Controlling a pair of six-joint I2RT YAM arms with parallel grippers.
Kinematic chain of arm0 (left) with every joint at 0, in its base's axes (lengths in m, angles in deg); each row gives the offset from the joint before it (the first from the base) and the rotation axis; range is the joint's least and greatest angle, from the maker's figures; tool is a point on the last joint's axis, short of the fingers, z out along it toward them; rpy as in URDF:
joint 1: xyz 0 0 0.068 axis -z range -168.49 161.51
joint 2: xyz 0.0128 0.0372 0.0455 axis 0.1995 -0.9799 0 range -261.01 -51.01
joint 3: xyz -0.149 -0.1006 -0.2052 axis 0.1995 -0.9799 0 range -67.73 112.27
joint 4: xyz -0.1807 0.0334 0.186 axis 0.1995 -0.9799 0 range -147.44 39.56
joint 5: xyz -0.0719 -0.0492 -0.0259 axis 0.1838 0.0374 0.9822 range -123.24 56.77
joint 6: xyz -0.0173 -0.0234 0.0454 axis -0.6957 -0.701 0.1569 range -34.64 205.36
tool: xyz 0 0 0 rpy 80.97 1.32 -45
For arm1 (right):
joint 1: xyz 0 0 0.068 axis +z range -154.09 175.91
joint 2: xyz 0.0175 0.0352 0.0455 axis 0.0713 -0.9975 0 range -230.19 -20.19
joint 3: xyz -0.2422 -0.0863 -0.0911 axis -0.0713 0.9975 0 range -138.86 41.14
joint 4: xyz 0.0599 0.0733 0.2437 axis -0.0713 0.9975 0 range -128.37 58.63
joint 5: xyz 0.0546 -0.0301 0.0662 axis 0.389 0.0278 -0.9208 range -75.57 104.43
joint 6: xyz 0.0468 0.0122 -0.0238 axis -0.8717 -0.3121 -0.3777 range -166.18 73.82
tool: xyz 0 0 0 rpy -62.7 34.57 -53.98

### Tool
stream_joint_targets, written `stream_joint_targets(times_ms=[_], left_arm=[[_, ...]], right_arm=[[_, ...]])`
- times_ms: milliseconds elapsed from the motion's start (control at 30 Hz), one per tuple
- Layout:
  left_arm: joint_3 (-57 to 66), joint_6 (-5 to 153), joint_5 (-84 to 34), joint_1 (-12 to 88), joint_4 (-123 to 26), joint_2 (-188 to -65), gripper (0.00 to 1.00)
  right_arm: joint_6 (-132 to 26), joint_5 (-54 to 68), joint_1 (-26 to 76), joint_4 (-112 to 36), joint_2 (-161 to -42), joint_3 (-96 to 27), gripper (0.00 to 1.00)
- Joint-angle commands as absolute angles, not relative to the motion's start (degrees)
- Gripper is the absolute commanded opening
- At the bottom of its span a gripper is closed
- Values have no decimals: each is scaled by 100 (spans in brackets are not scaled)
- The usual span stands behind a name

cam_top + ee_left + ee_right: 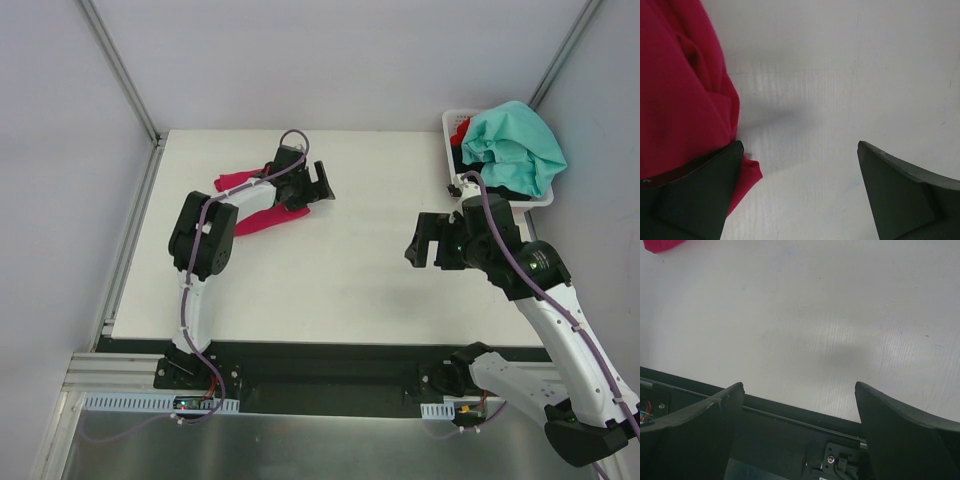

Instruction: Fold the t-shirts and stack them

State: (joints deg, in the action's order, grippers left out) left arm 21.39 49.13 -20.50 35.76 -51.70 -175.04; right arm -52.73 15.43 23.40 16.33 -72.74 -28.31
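A magenta-pink t-shirt (240, 184) lies folded on the table's back left, partly hidden under my left arm. In the left wrist view its cloth (680, 90) fills the left side. My left gripper (322, 185) hangs open just right of the shirt, with only bare table between its fingers (800, 150). A teal-mint t-shirt (515, 145) is draped over the white basket (449, 124) at the back right, with red and black cloth (459, 132) under it. My right gripper (420, 240) is open and empty, in front of the basket, facing the near table edge (800, 392).
The table's black near edge and rail (790, 420) lie below the right gripper. Metal frame posts (120, 70) rise at the back corners. A corner of the pink shirt (662, 245) shows at the top left of the right wrist view.
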Motion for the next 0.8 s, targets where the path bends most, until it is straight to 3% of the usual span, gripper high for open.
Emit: stream_joint_targets(times_ms=[0,533,767], left_arm=[[1744,5187,-2330,3331,-5404,-16880,99],[1409,5723,-2857,2874,-6081,-16149,99],[1611,5566,-2551,2803,-6327,-15763,99]], right_arm=[[-5260,1496,2360,1560,-7248,-2839,96],[-5374,1153,2360,1436,-7257,-2839,96],[-5418,1083,2377,1410,-7275,-2891,96]])
